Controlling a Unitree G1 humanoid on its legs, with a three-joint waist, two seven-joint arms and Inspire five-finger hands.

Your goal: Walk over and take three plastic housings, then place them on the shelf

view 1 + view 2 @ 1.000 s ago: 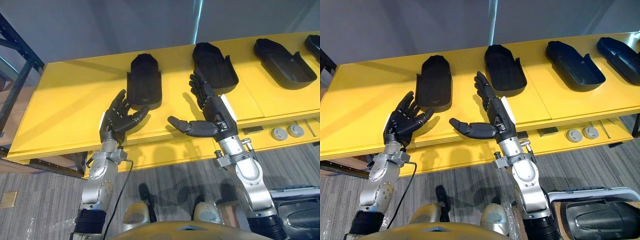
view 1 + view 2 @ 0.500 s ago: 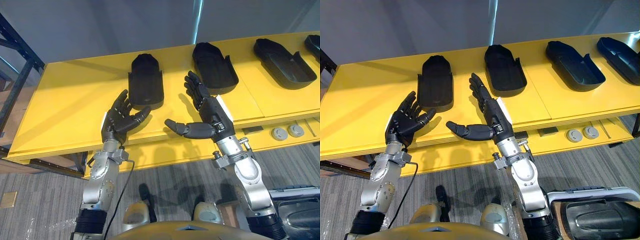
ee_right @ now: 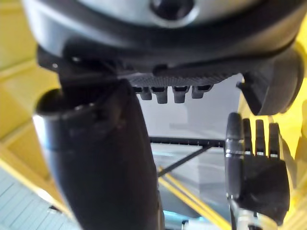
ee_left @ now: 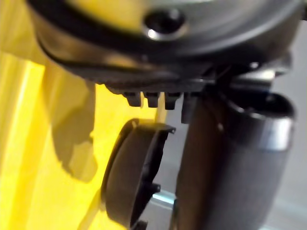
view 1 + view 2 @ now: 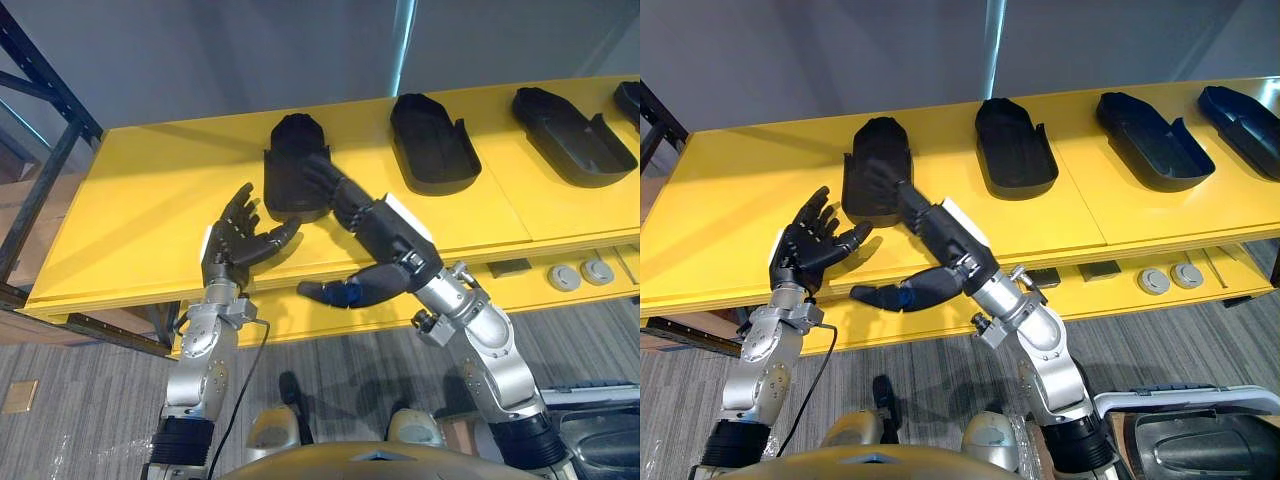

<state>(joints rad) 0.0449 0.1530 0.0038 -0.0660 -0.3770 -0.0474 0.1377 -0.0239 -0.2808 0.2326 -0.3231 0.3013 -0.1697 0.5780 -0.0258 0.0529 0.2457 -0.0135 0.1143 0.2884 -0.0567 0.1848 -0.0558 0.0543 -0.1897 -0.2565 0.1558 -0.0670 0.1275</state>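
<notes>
Stretching straight-fingered over the leftmost plastic housing [image 5: 289, 145], right hand [image 5: 380, 235] holds nothing; left hand [image 5: 232, 248] spread beside it, empty.

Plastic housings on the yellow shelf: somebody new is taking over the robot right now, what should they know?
Left hand: open, holding nothing, beside the leftmost plastic housing.
Right hand: open, reaching over that housing's near end, no grip.
Three more housings lie to its right on the yellow shelf.
Done: housings set out on the shelf.
To do: draw the empty hands back.
</notes>
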